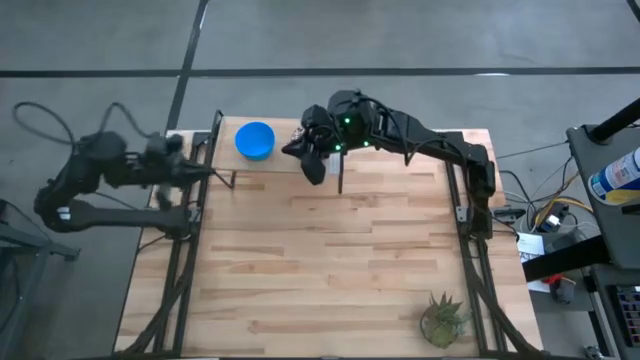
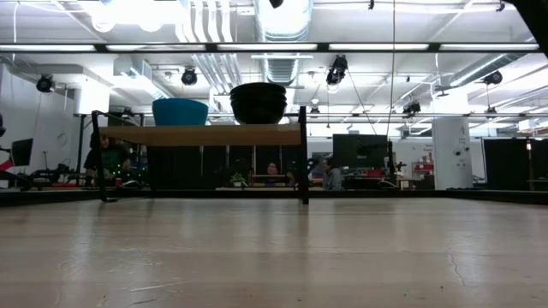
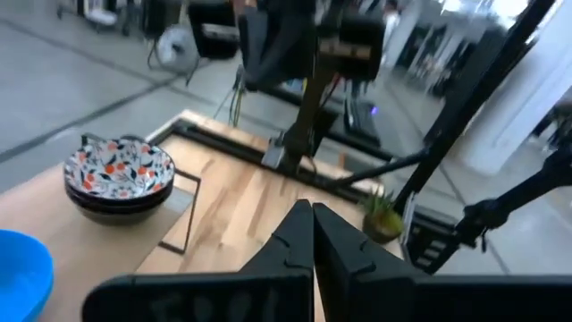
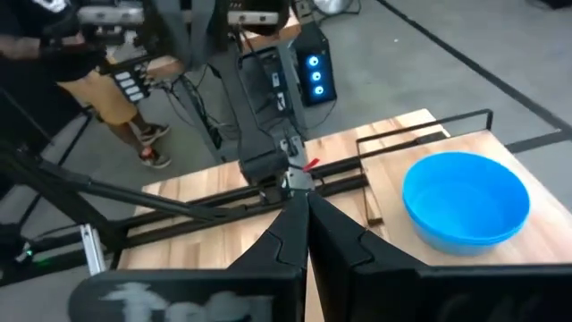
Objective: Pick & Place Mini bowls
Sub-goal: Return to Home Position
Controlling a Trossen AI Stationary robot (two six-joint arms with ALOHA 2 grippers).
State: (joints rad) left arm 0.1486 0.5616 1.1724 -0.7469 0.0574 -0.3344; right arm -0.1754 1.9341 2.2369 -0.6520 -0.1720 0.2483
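Note:
A raised wooden shelf (image 1: 400, 150) stands along the table's far edge. On it rests a bright blue mini bowl (image 1: 255, 140) (image 2: 180, 111) (image 4: 465, 197). To its right is a stack of white patterned mini bowls (image 3: 119, 174) (image 2: 259, 103), mostly hidden under my right arm in the high view. My right gripper (image 1: 292, 150) (image 4: 304, 210) hovers shut above that stack, pointing toward the blue bowl. My left gripper (image 1: 210, 172) (image 3: 313, 219) is shut at the shelf's left end, apart from both bowls.
A small green potted plant (image 1: 443, 318) (image 3: 382, 215) stands at the table's near right corner. The shelf rests on thin black metal legs (image 2: 304, 154). The wooden tabletop (image 1: 330, 260) in front of the shelf holds nothing else. People sit in the room beyond.

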